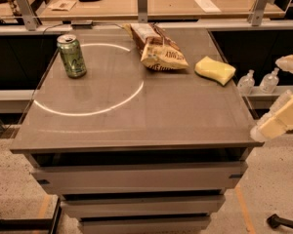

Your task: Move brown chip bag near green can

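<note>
The gripper (267,97) is cut off by the right edge of the frame, beyond the counter's (136,123) right side and clear of it. Only its two pale fingers (283,122) show, one above the other, set wide apart with nothing between them. Behind them two small clear bottles (258,81) stand on a lower shelf, partly blurred; I cannot tell what is in them.

The brown chip bag (158,50) lies flat at the upper middle of the frame, near the counter's far edge. Its far end is crumpled, its lettering is only partly readable and its contents are hidden. The green can (72,56) stands upright at the upper left, well apart from the bag; I cannot make out whether its top is opened. A yellow sponge (215,70) rests just right of the bag, not touching it. A pale ring of light (88,112) curves across the counter, passing close to the can. The drawers (136,179) under the counter are shut
</note>
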You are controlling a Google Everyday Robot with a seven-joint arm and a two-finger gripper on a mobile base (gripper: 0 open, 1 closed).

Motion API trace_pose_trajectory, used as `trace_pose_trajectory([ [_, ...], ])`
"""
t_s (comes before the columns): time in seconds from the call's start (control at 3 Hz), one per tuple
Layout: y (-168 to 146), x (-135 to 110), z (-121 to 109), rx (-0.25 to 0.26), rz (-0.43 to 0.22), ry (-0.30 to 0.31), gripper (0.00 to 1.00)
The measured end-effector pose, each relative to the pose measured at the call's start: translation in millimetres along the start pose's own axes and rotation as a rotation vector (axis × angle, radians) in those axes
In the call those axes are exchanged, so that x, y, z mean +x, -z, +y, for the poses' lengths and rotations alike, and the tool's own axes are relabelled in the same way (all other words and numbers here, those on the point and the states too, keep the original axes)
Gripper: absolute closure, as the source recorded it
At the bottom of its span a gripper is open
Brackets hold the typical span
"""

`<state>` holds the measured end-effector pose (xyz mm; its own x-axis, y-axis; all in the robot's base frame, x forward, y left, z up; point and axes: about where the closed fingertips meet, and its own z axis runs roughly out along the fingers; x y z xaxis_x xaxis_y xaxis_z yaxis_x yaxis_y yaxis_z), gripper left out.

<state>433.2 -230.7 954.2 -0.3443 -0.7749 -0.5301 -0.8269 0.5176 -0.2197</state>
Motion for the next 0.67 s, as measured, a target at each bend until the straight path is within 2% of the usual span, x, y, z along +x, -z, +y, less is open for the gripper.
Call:
trace_pose_trajectory([
  [0.33,-2,-5,-14,0.059,-0.106,-0.008,0.00],
  [0.67,-4,-11,-26,0.118,-0.162,-0.031,0.00],
])
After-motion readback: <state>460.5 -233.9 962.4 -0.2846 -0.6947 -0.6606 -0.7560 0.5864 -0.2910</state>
